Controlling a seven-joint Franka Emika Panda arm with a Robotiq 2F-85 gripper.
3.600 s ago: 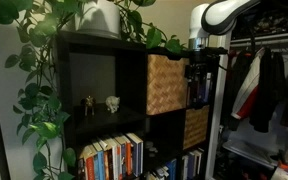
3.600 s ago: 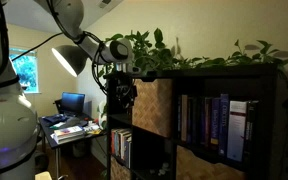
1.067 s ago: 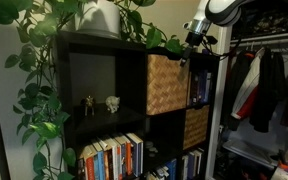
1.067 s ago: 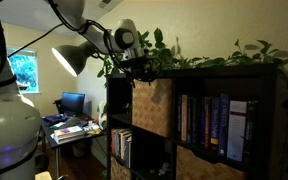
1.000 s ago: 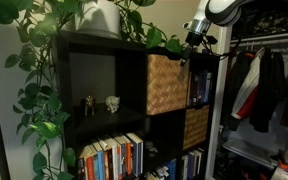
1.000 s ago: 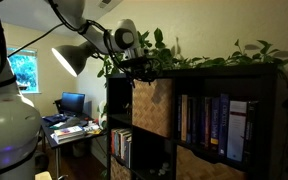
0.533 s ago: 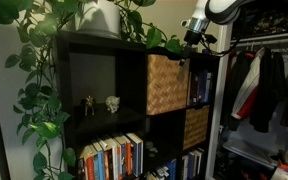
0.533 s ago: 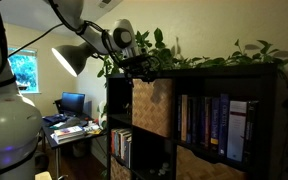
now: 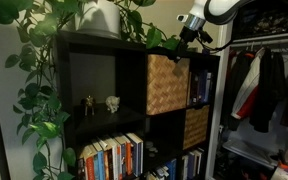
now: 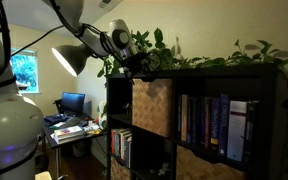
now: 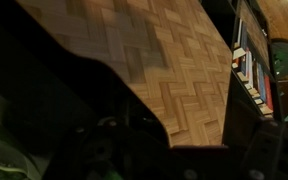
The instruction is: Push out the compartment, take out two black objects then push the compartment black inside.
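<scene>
The compartment (image 9: 165,85), a tan woven wicker bin, sits in the upper cell of the black shelf unit (image 9: 104,45) in both exterior views; it also shows in the other one (image 10: 152,106). My gripper (image 9: 190,36) hovers at the shelf's top edge, above the bin's upper corner (image 10: 141,63). In the wrist view the gripper (image 11: 184,105) is open, and the woven surface of the compartment (image 11: 169,60) shows between its dark fingers (image 11: 94,90). The two black objects are hidden.
A darker woven bin (image 9: 196,127) fills a lower cell. Books (image 10: 214,120) stand beside the compartment and on lower shelves (image 9: 112,158). Trailing plants (image 9: 44,80) cover the shelf top. Two small figurines (image 9: 101,102) stand in the open cell. Clothes (image 9: 264,85) hang nearby.
The gripper has risen from in front of the bin's side to the shelf's top edge, creeping slightly higher over the last second. It stayed open. The bin has not moved.
</scene>
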